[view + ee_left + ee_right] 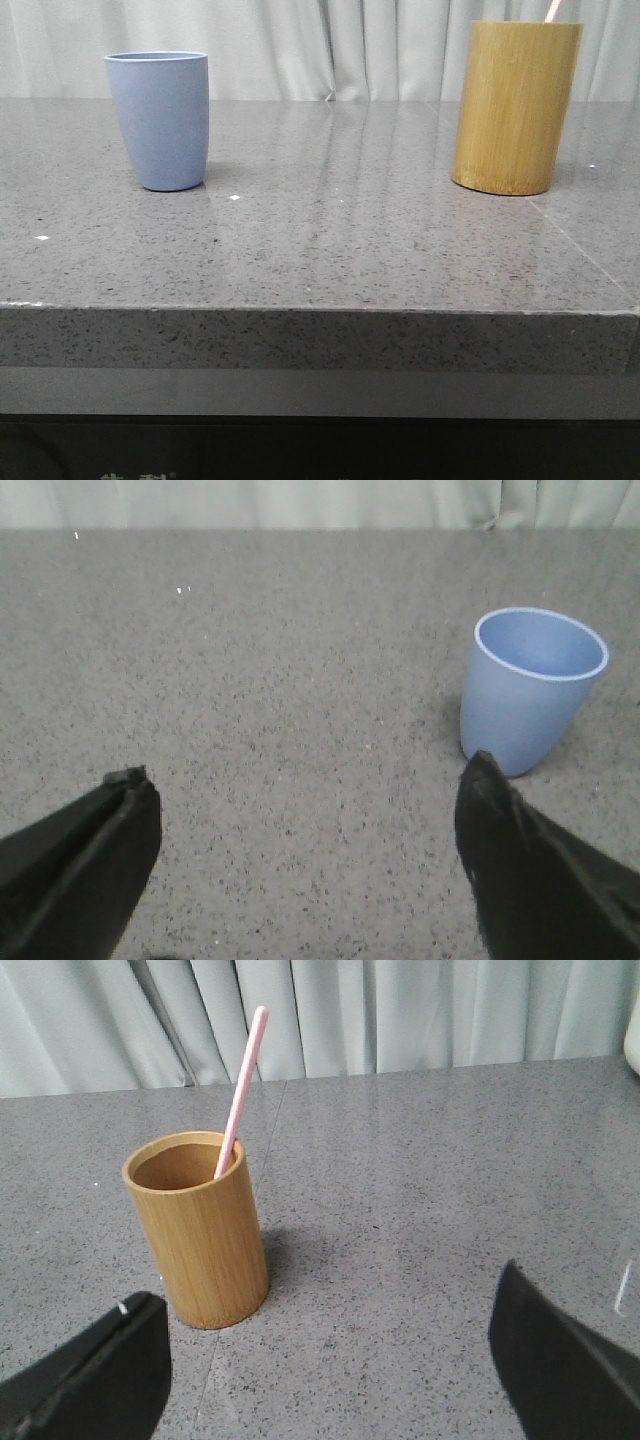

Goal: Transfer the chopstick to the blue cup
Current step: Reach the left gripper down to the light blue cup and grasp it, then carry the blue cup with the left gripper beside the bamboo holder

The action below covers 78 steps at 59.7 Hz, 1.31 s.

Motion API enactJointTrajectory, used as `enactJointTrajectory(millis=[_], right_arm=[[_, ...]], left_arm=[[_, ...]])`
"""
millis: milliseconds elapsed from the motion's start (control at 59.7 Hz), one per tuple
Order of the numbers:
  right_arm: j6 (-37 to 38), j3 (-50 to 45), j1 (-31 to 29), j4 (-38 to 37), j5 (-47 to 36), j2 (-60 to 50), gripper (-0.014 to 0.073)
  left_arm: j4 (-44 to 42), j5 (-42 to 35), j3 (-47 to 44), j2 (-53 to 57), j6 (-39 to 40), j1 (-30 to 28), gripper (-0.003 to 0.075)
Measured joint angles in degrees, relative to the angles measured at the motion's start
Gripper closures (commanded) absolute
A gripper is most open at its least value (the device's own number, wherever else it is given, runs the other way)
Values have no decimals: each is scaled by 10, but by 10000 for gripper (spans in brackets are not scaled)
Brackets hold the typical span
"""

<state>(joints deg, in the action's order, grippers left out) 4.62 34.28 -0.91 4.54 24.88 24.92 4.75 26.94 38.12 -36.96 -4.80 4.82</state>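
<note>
The blue cup [159, 120] stands upright and empty on the left of the grey stone table [330, 240]; the left wrist view shows the blue cup [530, 690] just beyond one black finger [530, 870]. A pale pink chopstick [243, 1090] leans in the bamboo cylinder [198, 1228], and only its tip [552, 10] shows above the bamboo cylinder [515, 106] in the front view. My left gripper [305, 780] is open over bare table. My right gripper [330, 1310] is open too, with the cylinder beyond its fingers. Neither gripper appears in the front view.
Pale curtains [330, 50] hang behind the table. The table's front edge [320, 310] runs across the front view. A seam [585, 245] crosses the stone near the bamboo cylinder.
</note>
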Motion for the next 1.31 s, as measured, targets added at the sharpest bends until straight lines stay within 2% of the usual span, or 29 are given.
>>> enactJointTrajectory(millis=[201,469,653,804,938,1022,1189,1307], right_arm=[[0,0,0,0,0,0,-60],[0,0,0,0,0,0,-60],[0,0,0,0,0,0,-60],[0,0,0,0,0,0,-60],[0,0,0,0,0,0,-60],[0,0,0,0,0,0,-60],[0,0,0,0,0,0,-60],[0,0,0,0,0,0,-60]], left_arm=[[15,90,118,-124,-1,8,120],[22,136,296,-305,-2,82,120],[24,216,421,-437,-2,120,120],[24,282,506,-525,-2,125,120],[24,300,544,-575,-2,125,125],[24,307,552,-591,-2,125,149],[24,319,553,-613,-2,125,247],[24,319,553,-628,-2,125,344]])
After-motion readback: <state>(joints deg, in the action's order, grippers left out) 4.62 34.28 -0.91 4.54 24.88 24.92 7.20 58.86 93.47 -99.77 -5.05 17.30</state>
